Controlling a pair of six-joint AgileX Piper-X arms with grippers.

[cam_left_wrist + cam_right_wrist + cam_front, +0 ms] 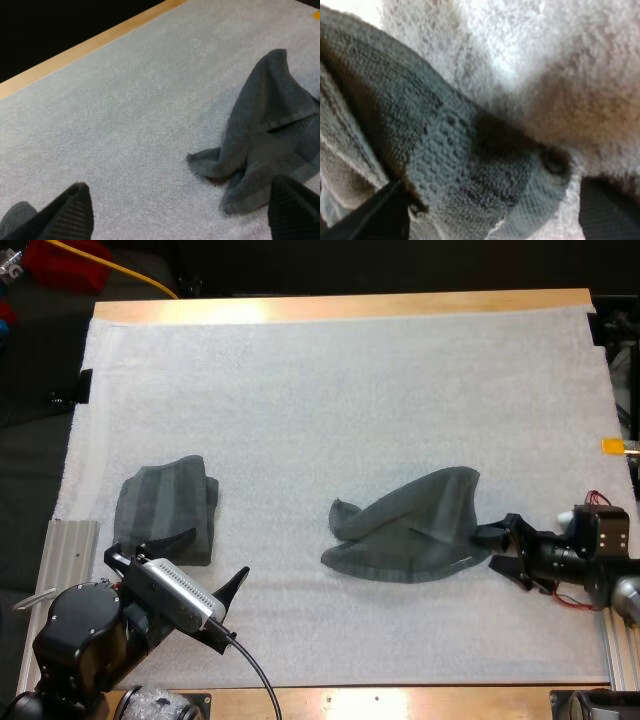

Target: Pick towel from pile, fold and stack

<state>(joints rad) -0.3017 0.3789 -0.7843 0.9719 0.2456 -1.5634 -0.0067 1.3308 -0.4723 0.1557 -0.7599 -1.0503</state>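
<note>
I can read no text, label, brand, number or sign from here: none on the crumpled towel (410,530), the folded towel (165,510), the white mat (340,390) or the counter (340,308).

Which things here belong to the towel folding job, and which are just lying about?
Job:
crumpled towel, its corner between the open right gripper's fingers
folded towel, beside the open left gripper

Lying about:
metal rail at the mat's left edge
yellow cable beyond the table
</note>
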